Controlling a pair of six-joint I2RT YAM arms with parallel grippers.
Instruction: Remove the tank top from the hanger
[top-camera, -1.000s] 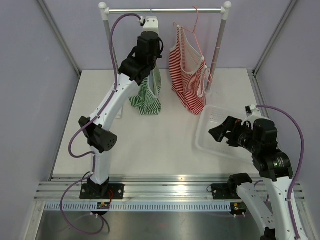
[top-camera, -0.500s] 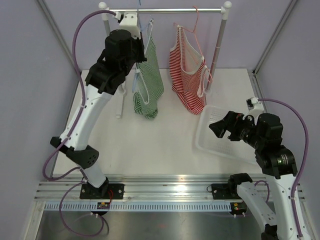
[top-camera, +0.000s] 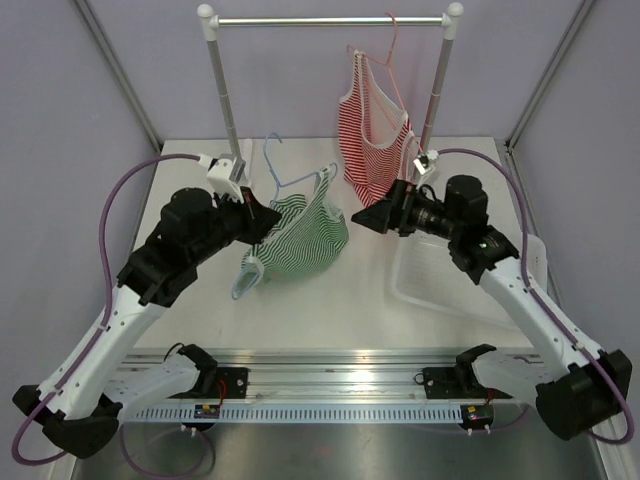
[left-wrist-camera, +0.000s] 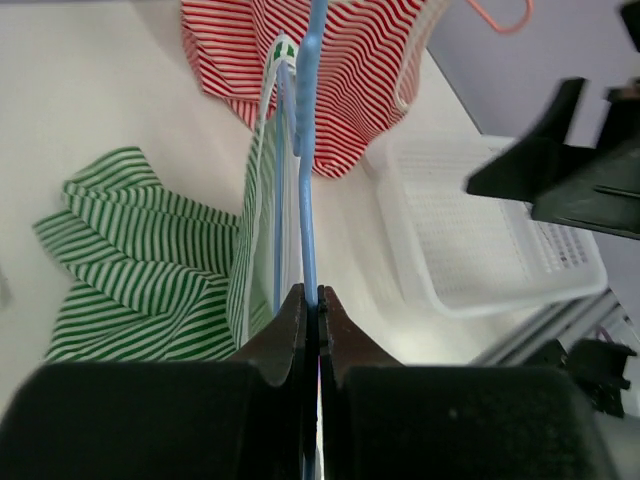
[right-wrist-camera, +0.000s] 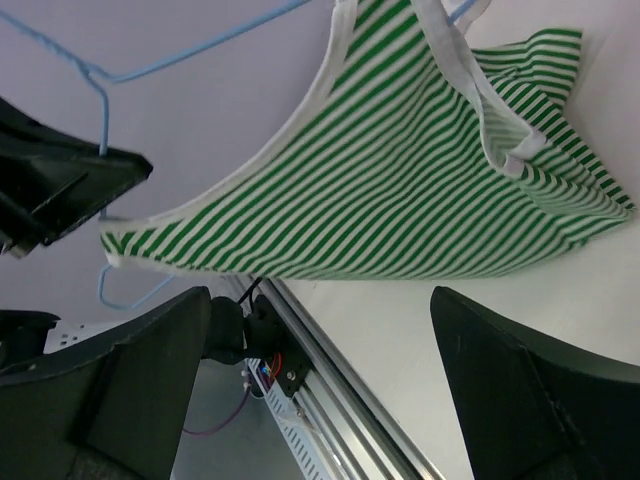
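Left gripper (left-wrist-camera: 310, 300): I see jaws pressed together on wire of blue hanger (left-wrist-camera: 305, 200), held high over white table (top-camera: 330, 300). Green-striped tank top (top-camera: 305, 240) on hanger, lower part draped on table, between both grippers. Right gripper (top-camera: 365, 219): I read fingers spread wide, facing top, just beside it.

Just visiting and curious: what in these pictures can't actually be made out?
Top view: the right arm hides much of the white plastic basket.
Left wrist view: the top edge cuts off the hook of the blue wire hanger and the upper part of the red-striped tank top.
Right wrist view: the green-striped tank top covers part of the hanger.
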